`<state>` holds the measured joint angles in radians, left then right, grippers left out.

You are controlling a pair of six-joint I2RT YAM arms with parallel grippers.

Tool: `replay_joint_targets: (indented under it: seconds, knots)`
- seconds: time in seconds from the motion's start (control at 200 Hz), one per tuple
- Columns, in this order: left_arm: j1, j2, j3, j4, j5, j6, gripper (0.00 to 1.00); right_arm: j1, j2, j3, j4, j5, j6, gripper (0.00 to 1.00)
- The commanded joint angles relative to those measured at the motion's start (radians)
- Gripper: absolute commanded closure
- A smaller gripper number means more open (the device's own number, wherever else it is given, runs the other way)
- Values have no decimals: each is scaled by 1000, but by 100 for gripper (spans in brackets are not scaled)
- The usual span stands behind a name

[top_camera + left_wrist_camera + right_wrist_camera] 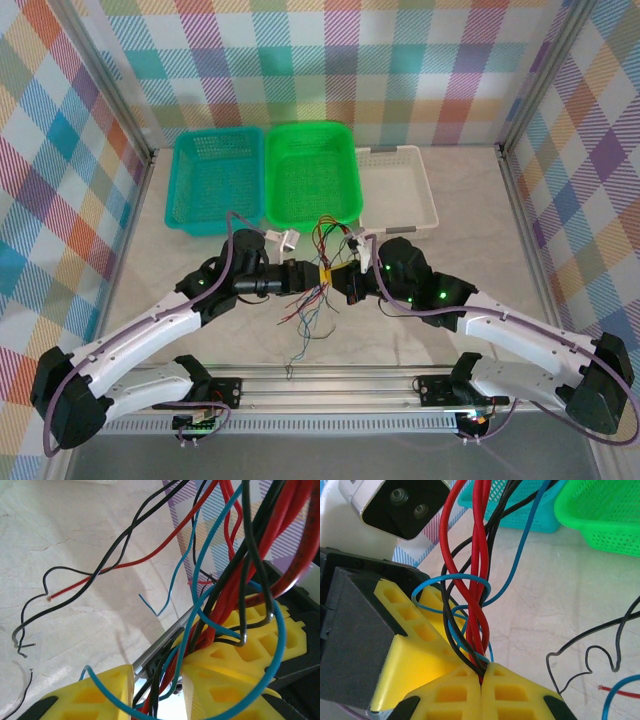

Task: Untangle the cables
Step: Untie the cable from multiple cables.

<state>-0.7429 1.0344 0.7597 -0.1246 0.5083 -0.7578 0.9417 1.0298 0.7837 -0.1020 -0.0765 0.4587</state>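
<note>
Tangle of thin red, black, blue and green cables (318,300) hangs mid-frame over the pale marbled tabletop (400,345), strung between both arms. Jaws of the left gripper (157,680) are narrowed with wires threaded through; can't tell if they bite. Jaws of the right gripper (481,682) are closed on the red-black twist. My call: hold right firm, draw left away slowly. Left wrist view shows loose stripped ends at frame left; right wrist view shows the twist itself.
</note>
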Motion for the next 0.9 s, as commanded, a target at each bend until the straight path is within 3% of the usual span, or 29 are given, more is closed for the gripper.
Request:
replay_joint_targets:
  seconds: [0.0, 0.185, 0.415, 0.545, 0.895]
  knots:
    - [-18, 16, -11, -22, 60, 52, 76, 2, 2, 79, 110, -12, -5, 100]
    - [-19, 32, -12, 3, 64, 52, 100, 2, 1, 77, 120, -3, 7, 100]
    - [-19, -10, 1, -113, -47, 100, 100, -12, -64, 55, 37, 94, 12, 100]
    - [7, -33, 16, -234, -110, 121, 100, -88, -140, 14, -57, 138, 59, 100]
    - [224, -69, 46, -364, -70, 114, 100, -342, -265, -45, -234, 0, 127, 100]
